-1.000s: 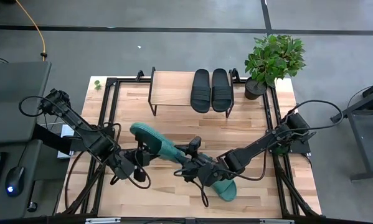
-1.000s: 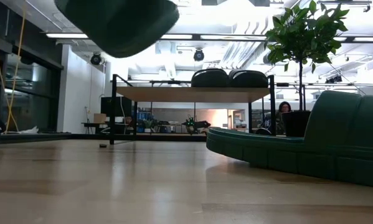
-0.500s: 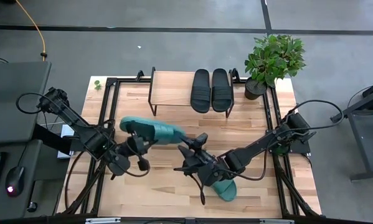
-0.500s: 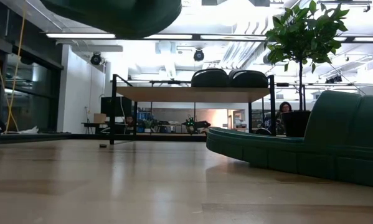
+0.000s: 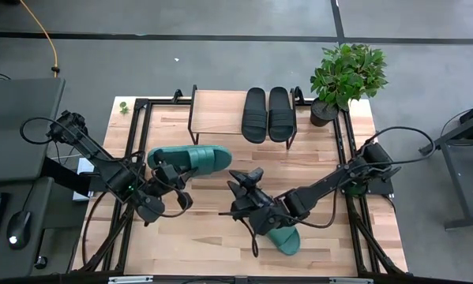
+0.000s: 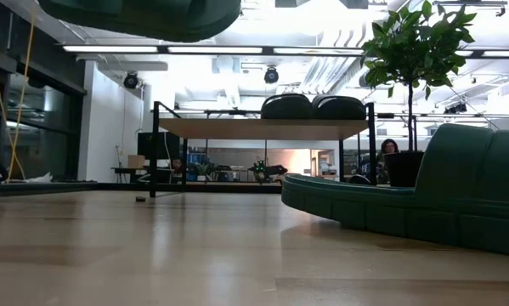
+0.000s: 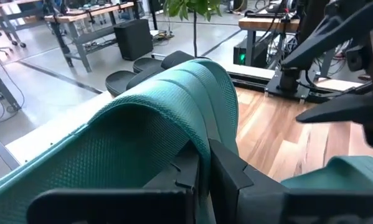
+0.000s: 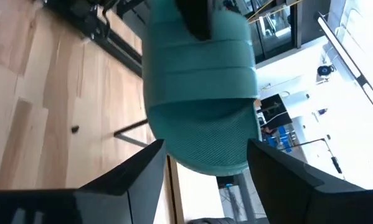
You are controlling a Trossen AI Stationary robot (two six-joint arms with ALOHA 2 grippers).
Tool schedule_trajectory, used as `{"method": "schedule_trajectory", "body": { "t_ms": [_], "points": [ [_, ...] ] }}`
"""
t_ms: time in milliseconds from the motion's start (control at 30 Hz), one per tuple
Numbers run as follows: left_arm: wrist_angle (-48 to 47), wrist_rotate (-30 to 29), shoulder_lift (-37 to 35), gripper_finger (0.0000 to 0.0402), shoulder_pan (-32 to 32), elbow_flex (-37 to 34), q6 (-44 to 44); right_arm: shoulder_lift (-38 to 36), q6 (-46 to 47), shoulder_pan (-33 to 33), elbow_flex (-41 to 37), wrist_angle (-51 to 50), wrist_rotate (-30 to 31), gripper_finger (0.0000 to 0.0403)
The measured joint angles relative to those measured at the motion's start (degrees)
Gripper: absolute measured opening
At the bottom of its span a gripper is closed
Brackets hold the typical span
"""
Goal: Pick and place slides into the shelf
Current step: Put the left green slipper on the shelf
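high view gives you the tally: two black slides [image 5: 268, 114] already sit side by side on the right half of the shelf [image 5: 216, 106], so half the job looks done. your left gripper [image 5: 171, 175] is clenched on the strap of a teal slide [image 5: 190, 159] and carries it in the air, in front of the shelf's left half and not yet on it. the second teal slide [image 5: 282, 239] lies on the tabletop [image 5: 331, 170] near the front edge, partly under your right arm; it remains to be picked.

your right gripper [image 5: 242, 188] hangs with its fingers spread, empty, just beside the carried slide's toe end, between the two teal slides.

the free board left of the black pair looks wide enough for both teal slides. watch the shelf's black frame post [image 5: 193, 118] at the left end, and the potted plant [image 5: 343, 75] standing just right of the shelf, well clear of this placement.
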Motion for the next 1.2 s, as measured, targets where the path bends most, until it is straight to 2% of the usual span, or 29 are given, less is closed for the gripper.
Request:
{"method": "schedule_trajectory", "body": {
  "t_ms": [300,467,633,833,1000,1200],
  "points": [
    [1.5,-1.4,0.0,0.0018,0.0,0.0,-1.7,4.0,-9.3,-0.4,-0.1,1.6,2.4,0.0217],
    [1.9,-1.9,0.0,0.0018,0.0,0.0,-1.7,6.7,-18.3,-0.6,-0.1,8.9,7.4,0.0217],
    [2.7,-1.9,0.0,0.0019,0.0,0.0,-1.7,8.6,-22.3,-1.4,-0.1,13.8,7.2,0.0217],
    [3.2,-0.9,0.0,0.0019,0.0,0.0,-1.7,10.9,-26.6,-2.5,-0.1,15.1,9.7,0.0186],
    [4.6,1.4,0.0,0.0019,0.0,0.0,-1.3,11.5,-26.9,-3.1,-0.1,15.2,9.5,0.0151],
    [6.5,3.1,-0.1,0.0019,0.0,0.0,-1.2,11.5,-29.6,-2.6,-0.1,15.3,8.7,0.0147]
  ]
}}
